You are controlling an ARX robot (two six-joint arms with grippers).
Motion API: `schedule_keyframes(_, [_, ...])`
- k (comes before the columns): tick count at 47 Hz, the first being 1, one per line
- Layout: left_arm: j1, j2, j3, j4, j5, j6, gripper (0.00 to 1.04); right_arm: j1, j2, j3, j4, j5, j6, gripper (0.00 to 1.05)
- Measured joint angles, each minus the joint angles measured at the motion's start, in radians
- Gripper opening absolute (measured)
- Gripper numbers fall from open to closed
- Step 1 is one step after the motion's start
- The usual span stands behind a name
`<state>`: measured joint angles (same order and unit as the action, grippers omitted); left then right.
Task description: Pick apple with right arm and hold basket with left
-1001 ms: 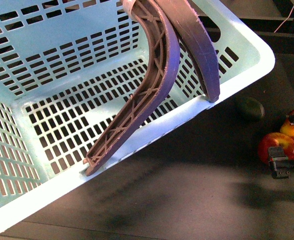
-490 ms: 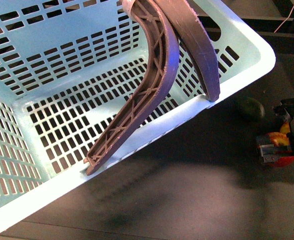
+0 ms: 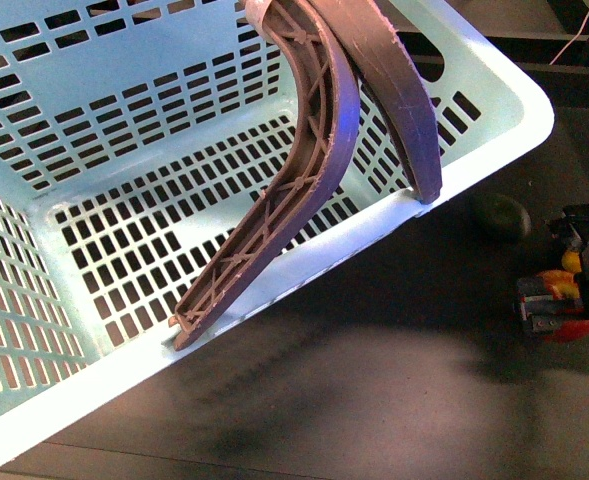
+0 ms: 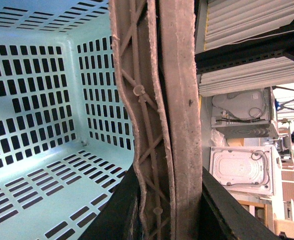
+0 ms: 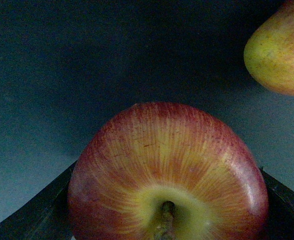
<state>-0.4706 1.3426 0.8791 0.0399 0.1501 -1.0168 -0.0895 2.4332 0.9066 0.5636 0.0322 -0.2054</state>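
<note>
Right claw [image 3: 564,285]: far right in the front view. We find its fingers [image 5: 39,212] close against both sides of the apple [image 5: 166,170]. We cannot tell whether they are squeezing it.
Left claw [image 4: 169,215]: closed on the two handles [image 4: 179,100] of the basket [image 4: 69,75], which are pressed together between its dark fingers [image 4: 114,210].
Basket: turquoise with slotted sides, filling the left and centre.
Handles: brown-purple and raised, with a white tie [image 3: 259,12] at the top.
Apple: on the dark table [image 3: 374,400], right of the basket, red with a yellow patch around the stem.
Yellow-orange fruit [image 5: 279,50]: near the apple, not touching it.
Green fruit [image 3: 501,215]: just right of the basket's rim.
</note>
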Motion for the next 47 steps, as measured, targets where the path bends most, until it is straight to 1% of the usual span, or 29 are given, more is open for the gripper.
schedule_keyframes(5, [0.0,0.0,0.0,0.0,0.0,0.0,0.21,0.009,-0.145,-0.128,0.068,-0.069,0.015,0.82])
schedule_keyframes(11, [0.0,0.0,0.0,0.0,0.003,0.0,0.21,0.024,-0.37,-0.233,0.108,-0.071,0.043,0.82])
schedule_keyframes(19, [0.0,0.0,0.0,0.0,0.002,0.0,0.21,0.042,-0.705,-0.314,0.044,-0.08,0.108,0.82])
schedule_keyframes(24, [0.0,0.0,0.0,0.0,0.0,0.0,0.21,0.087,-0.953,-0.326,-0.014,-0.074,0.153,0.82])
schedule_keyframes(27, [0.0,0.0,0.0,0.0,0.002,0.0,0.21,0.141,-1.091,-0.321,-0.049,-0.074,0.177,0.82])
schedule_keyframes(29, [0.0,0.0,0.0,0.0,0.003,-0.001,0.21,0.165,-1.13,-0.318,-0.06,-0.074,0.188,0.82])
schedule_keyframes(31, [0.0,0.0,0.0,0.0,0.003,0.0,0.21,0.208,-1.175,-0.312,-0.074,-0.068,0.197,0.82])
schedule_keyframes(37, [0.0,0.0,0.0,0.0,0.0,0.0,0.21,0.291,-1.215,-0.309,-0.09,-0.036,0.214,0.82])
schedule_keyframes(40, [0.0,0.0,0.0,0.0,-0.001,0.0,0.21,0.35,-1.218,-0.309,-0.092,-0.017,0.224,0.82])
schedule_keyframes(43, [0.0,0.0,0.0,0.0,0.0,0.0,0.21,0.432,-1.21,-0.309,-0.084,0.01,0.24,0.82])
schedule_keyframes(47, [0.0,0.0,0.0,0.0,0.003,-0.001,0.21,0.509,-1.182,-0.309,-0.059,0.057,0.238,0.82])
